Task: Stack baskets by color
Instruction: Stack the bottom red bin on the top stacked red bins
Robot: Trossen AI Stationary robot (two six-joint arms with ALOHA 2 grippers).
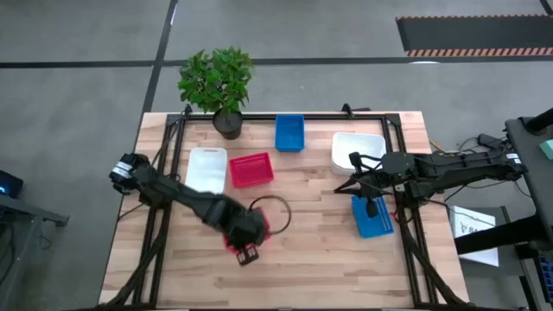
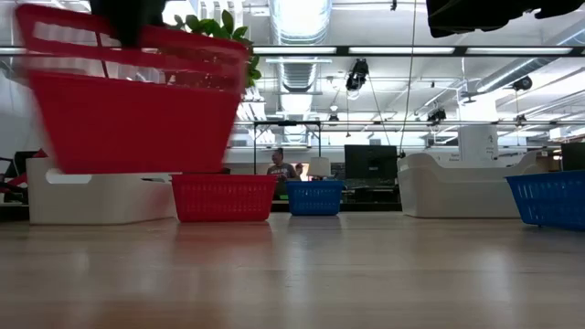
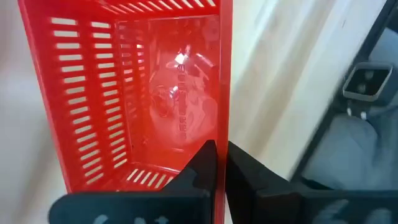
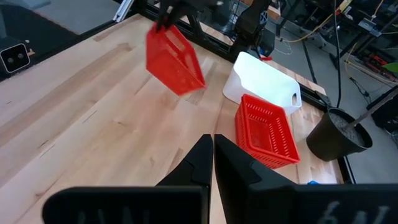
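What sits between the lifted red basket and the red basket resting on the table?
Nothing: in the right wrist view, only bare wood separates the lifted red basket from the resting red basket.

Table (image 1: 302, 259): pale wood planks, smooth, soft sheen.
Red basket in the air (image 3: 137, 93): glossy plastic, slotted walls, glare on its floor.
Second red basket (image 4: 266, 129): plastic mesh.
White baskets (image 1: 359, 147): smooth matt plastic.
Blue baskets (image 1: 289, 132): plastic mesh.
Left gripper (image 3: 217, 168): matt black fingers.
Pot (image 4: 339, 134): dull black plastic.
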